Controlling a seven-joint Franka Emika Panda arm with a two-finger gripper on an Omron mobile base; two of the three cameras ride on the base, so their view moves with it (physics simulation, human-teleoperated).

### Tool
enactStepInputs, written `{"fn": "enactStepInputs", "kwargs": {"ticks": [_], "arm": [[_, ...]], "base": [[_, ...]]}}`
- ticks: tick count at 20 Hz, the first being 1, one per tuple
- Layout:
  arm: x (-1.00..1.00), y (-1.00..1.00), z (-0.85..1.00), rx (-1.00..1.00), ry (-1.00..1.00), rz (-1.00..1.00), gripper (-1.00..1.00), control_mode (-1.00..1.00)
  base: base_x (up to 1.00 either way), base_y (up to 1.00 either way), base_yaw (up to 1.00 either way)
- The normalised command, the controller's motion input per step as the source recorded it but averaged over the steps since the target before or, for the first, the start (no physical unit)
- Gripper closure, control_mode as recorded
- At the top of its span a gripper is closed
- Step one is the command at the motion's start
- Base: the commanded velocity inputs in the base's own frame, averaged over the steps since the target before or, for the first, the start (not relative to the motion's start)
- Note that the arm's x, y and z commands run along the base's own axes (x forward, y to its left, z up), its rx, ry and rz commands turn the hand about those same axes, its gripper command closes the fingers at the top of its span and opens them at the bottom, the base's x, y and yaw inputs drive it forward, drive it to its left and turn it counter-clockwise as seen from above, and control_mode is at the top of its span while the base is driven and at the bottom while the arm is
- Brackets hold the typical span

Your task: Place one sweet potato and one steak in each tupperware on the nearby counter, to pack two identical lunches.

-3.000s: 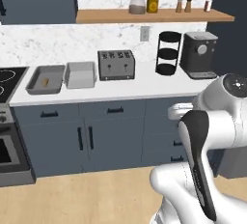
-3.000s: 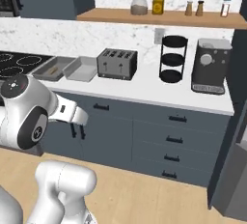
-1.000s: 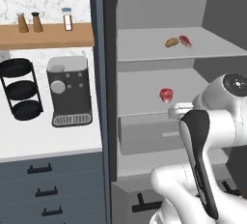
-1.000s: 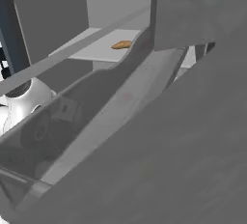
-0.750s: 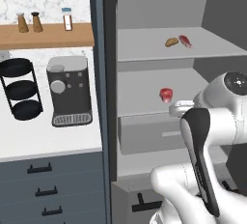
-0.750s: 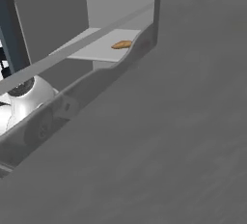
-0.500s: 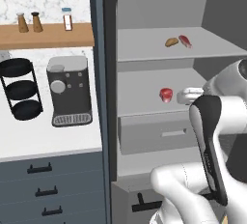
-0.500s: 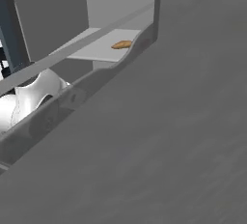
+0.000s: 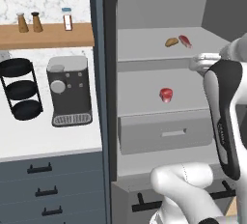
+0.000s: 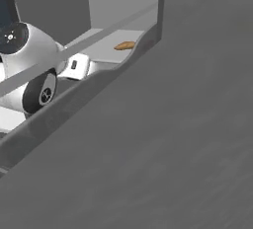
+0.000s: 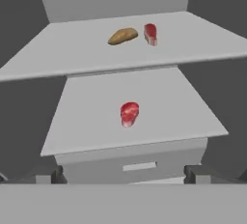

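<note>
I have raised the arm since a moment ago toward the open fridge's upper shelf, where the orange-brown sweet potato lies beside a red steak; fingers spread wide, empty, and the grey tupperware trays wait back on the tabletop.

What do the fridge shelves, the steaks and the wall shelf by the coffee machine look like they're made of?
Fridge shelves: flat matte grey, likely plastic or painted metal, with no shine or texture. Steaks: raw meat, red with pale marbling and a fat edge. Wall shelf: wood, judging by its even warm brown colour, though no grain shows.
</note>
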Motion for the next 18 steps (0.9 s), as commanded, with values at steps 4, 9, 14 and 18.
{"fn": "enactStepInputs", "kwargs": {"ticks": [4,9,14,18], "arm": [[0.33,-0.24,0.37,-0.03,-0.02,0.00,-1.00,-1.00],[0.62,-0.26,0.00,-0.01,-0.01,0.00,-1.00,-1.00],[0.72,-0.26,0.00,-0.01,-0.01,0.00,-1.00,-1.00],[0.73,-0.39,-0.19,0.00,0.00,0.00,-1.00,-1.00]], "base": [[0.00,0.00,0.00],[0.00,0.00,0.00],[0.00,0.00,0.00],[0.00,0.00,0.00]]}}
